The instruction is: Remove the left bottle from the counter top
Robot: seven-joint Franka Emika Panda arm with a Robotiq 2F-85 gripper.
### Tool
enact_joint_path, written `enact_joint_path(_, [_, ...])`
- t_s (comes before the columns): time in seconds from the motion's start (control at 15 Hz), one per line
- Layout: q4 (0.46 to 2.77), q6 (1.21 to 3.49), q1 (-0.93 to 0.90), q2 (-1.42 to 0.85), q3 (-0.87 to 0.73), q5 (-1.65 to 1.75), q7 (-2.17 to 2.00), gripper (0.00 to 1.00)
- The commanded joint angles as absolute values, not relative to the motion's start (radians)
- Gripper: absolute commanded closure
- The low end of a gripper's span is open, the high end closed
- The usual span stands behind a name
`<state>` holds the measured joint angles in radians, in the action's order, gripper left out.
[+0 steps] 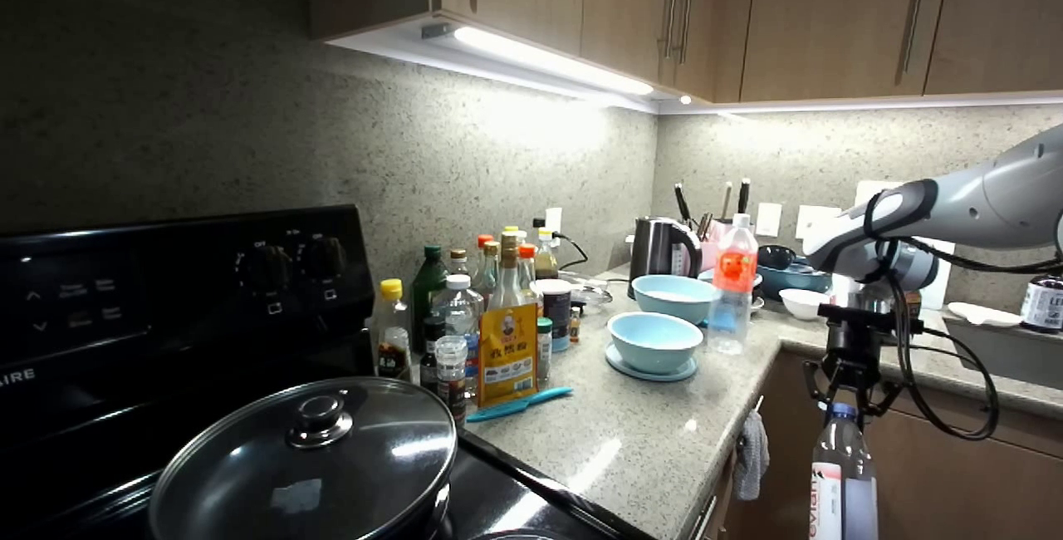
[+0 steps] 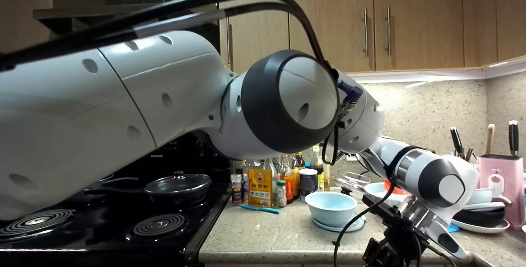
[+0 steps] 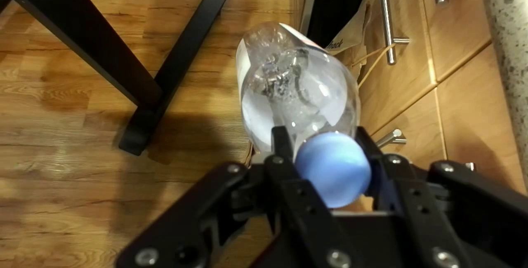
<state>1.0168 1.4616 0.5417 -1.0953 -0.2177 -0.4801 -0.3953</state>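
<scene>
"Left bottle (image 1: 845, 478): where do you have it?"

"Off the counter top (image 1: 631, 432). In an exterior view it hangs cap up in front of the lower cabinets (image 1: 955, 473). From my console I see the gripper (image 3: 323, 137) grasping its neck, the jaws to either side of the blue cap (image 3: 333, 169)."

"And the room?"

"My counter top is grey and speckled, with a light front edge. A strip light (image 1: 552, 61) glows under the upper cabinets (image 1: 639, 0). Two light blue bowls (image 1: 656, 345) sit on the stone, and near them stands an orange-labelled bottle (image 1: 732, 299). Condiment bottles (image 1: 509, 291) crowd towards the wall (image 1: 415, 149) behind a yellow packet (image 1: 508, 353); a teal knife (image 1: 521, 405) lies in front of it. A lidded pan (image 2: 178, 189) rests on the black stove (image 2: 102, 234)."

"What does one view give me that another keeps back?"

"Only the wrist view has the wooden floor (image 3: 62, 128) below the bottle, with a black leg (image 3: 93, 39) standing on it. Only in an exterior view can I read 'evian' on the bottle, and there a grey towel (image 1: 751, 461) hangs from the cabinet front and a kettle (image 1: 652, 257) stands farther back. The range hood (image 2: 94, 2) I find in an exterior view where my arm (image 2: 102, 115) stretches across the scene; there the lower border cuts off the gripper, so I judge its hold from the wrist."
</scene>
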Motion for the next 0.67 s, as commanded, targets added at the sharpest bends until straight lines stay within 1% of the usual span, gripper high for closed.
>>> enact_joint_path(0.0, [1.012,1.46,0.541,-1.096,-0.216,-0.48,-0.396,0.61])
enact_joint_path(0.07, [1.008,1.459,0.541,-1.096,-0.214,-0.48,-0.397,0.61])
enact_joint_path(0.13, [1.006,1.458,0.541,-1.096,-0.212,-0.48,-0.398,0.86])
enact_joint_path(0.4, [0.911,1.419,0.583,-1.189,-0.191,-0.467,-0.439,0.86])
enact_joint_path(0.6, [0.76,1.314,0.616,-1.322,-0.203,-0.48,-0.475,0.86])
